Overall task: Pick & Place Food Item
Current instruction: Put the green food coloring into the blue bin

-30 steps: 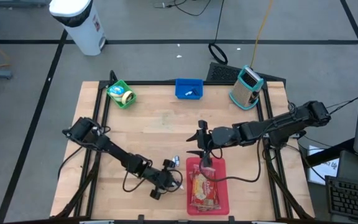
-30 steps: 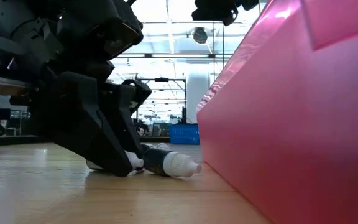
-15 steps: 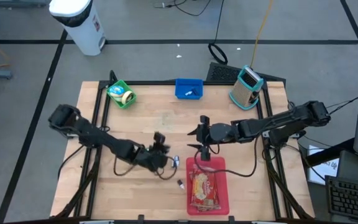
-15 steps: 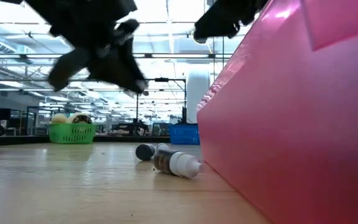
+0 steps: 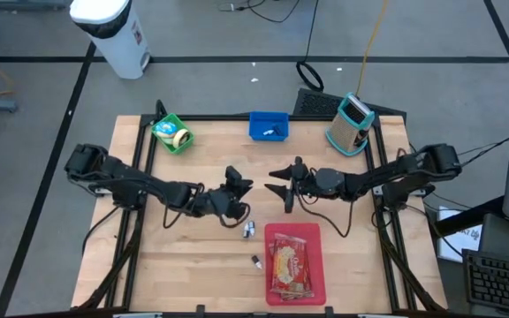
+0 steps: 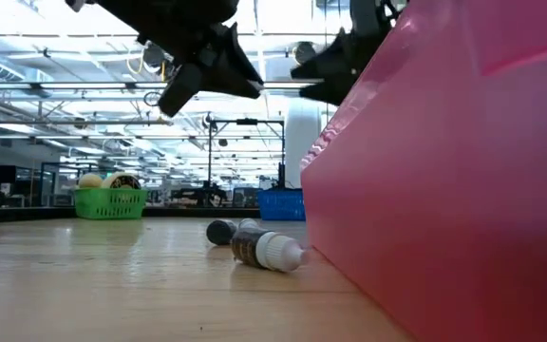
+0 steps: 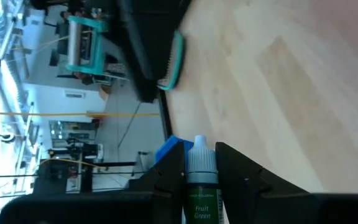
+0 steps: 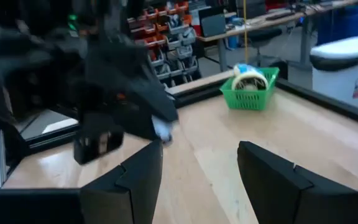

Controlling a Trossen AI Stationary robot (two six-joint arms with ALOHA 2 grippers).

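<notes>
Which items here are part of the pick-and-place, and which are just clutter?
Job: left gripper holding green dropper bottle; right gripper, open; red tray with snack packet; loose bottles beside it.
Clutter: green basket, blue bin, teal device.

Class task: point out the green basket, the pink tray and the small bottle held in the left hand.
green basket (image 5: pixel 171 132), high view, its middle.
pink tray (image 5: pixel 317 265), high view, right rim.
small bottle (image 7: pixel 200 167), left wrist view, its cap.
</notes>
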